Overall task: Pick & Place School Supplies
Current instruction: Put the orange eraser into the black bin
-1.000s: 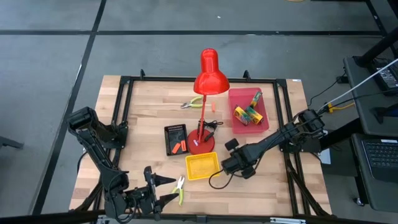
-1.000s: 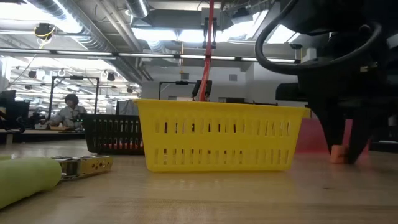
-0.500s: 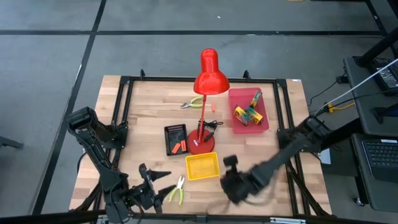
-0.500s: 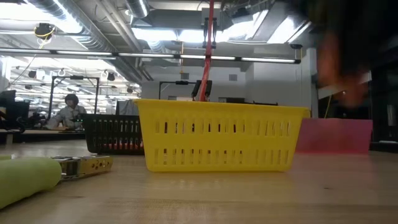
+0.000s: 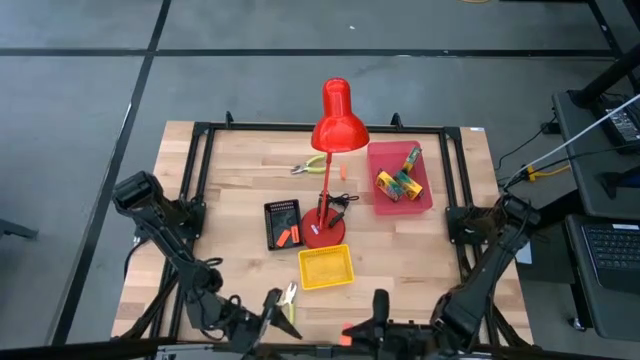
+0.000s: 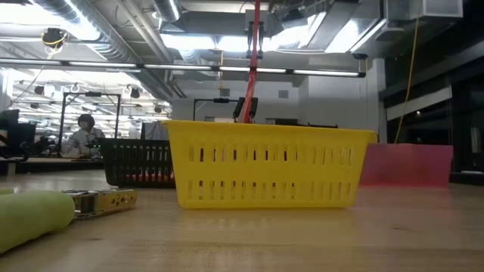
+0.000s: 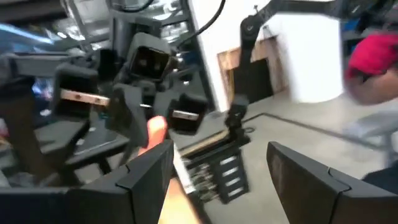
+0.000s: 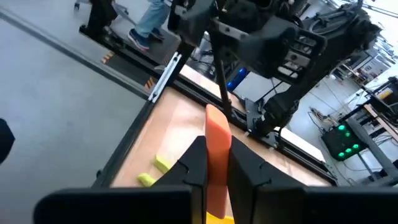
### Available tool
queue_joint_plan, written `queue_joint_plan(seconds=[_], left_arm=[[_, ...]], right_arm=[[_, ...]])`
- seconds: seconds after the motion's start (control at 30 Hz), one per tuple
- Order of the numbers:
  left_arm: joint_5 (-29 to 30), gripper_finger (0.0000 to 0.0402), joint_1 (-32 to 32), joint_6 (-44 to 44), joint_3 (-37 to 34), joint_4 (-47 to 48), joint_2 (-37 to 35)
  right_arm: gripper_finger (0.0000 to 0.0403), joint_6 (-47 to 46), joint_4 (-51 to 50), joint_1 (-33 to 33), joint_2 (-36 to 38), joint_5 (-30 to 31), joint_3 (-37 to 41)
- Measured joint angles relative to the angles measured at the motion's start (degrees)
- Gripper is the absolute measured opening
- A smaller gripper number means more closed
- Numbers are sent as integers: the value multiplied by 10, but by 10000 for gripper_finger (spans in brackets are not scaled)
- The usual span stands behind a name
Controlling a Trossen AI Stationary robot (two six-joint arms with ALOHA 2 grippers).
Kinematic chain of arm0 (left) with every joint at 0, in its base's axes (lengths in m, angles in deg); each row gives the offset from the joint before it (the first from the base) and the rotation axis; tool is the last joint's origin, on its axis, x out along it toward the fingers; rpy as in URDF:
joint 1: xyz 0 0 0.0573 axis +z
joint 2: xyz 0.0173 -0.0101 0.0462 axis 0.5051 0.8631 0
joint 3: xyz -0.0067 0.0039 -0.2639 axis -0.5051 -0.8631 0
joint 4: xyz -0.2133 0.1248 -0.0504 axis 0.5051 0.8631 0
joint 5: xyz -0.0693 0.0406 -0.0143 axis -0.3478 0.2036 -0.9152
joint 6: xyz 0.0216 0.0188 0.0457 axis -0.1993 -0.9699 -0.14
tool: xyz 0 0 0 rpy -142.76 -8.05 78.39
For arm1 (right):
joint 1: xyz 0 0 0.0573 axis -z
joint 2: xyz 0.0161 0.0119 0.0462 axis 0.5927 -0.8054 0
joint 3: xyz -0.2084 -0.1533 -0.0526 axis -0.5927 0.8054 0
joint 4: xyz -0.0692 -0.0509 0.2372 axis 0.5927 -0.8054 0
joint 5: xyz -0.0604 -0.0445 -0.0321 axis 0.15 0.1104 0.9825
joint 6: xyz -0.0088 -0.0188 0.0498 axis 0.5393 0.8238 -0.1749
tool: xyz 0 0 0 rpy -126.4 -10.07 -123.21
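From above, we see both arms low at the table's near edge. The right gripper [image 5: 352, 330] sits there with an orange piece [image 5: 347, 331] showing at its tip. The left gripper [image 5: 272, 308] is just beside the pliers [image 5: 289, 297], fingers spread. Behind them stands the yellow tray [image 5: 326, 267], and open wood runs between it and the near edge. The red lamp [image 5: 332, 150] rises mid-table, the black tray [image 5: 283, 224] beside its base. The pink tray [image 5: 398, 195], at the far right, holds the crayon boxes [image 5: 400, 178]. A second pair of pliers [image 5: 309, 165] lies behind the lamp.

At table height, we find the yellow tray [image 6: 265, 165] dead centre, bare wood before it, and a pliers handle [image 6: 34, 217] at the left edge.

The left wrist view is blurred; its fingers [image 7: 149, 177] stand apart, gripping nothing.

On the right wrist view, the fingers [image 8: 193, 165] are clamped on the orange piece [image 8: 217, 146], upright between them.
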Motion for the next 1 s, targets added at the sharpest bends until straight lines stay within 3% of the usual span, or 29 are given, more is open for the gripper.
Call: queue_joint_plan(seconds=[0.2,0.4,1.0], left_arm=[[86,253,14,-66,-1,-56,39],[95,233,41,-49,-1,-67,62],[73,196,38,-35,-1,-74,63]], right_arm=[[32,23,25,29,-4,-49,0],[32,116,129,55,-19,-111,0],[32,180,199,80,-36,-167,0]])
